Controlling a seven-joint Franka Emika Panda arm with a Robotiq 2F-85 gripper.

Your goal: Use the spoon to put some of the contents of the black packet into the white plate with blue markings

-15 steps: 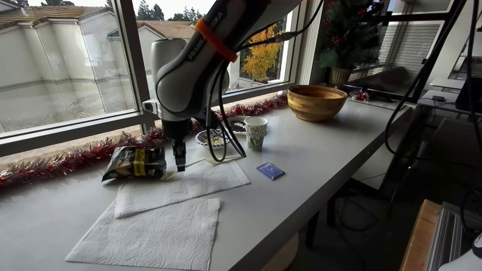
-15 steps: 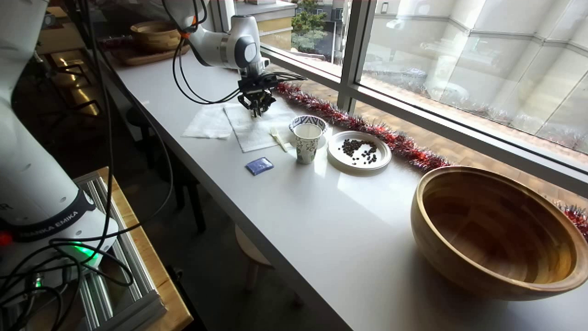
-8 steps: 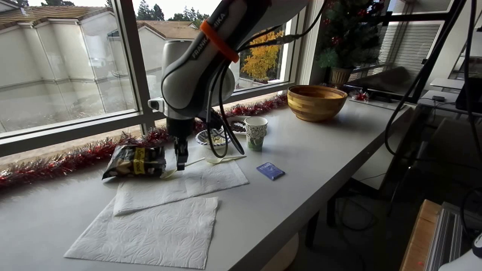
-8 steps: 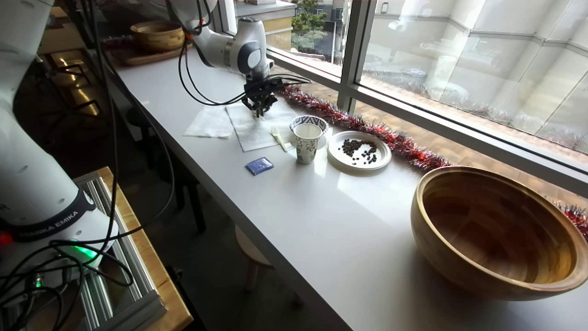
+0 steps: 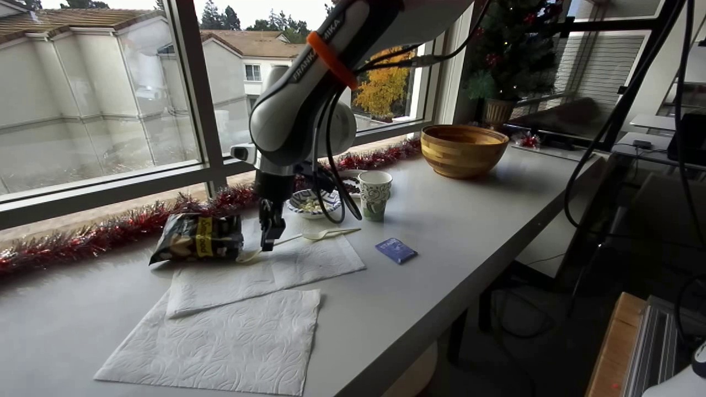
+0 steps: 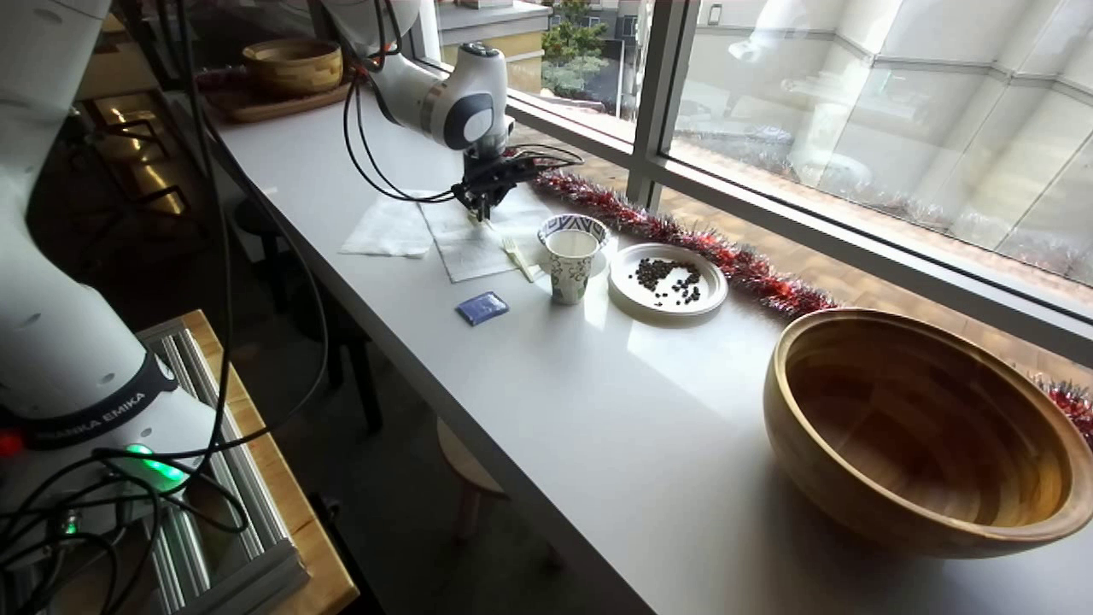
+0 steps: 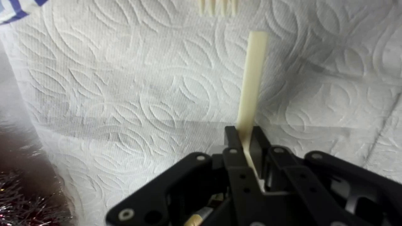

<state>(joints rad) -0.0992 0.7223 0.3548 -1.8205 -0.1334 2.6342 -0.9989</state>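
Since the claw (image 7: 246, 137) pinches the spoon (image 7: 253, 72) by its handle, jaws nearly together, best slide it level into the packet (image 5: 204, 237) beside the claw.

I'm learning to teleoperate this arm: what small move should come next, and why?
Perhaps ease the spoon toward the black snack packet: the gripper is shut on the spoon's handle, and its bowl sits beside the packet; whether that bowl is loaded I can't tell.

Place: lab or office, cannot tell which | robot base (image 6: 73, 342), left of frame in an exterior view | long white table (image 6: 598, 384) along windows (image 5: 105, 110) | decorated tree (image 5: 513, 60), upper right in an exterior view
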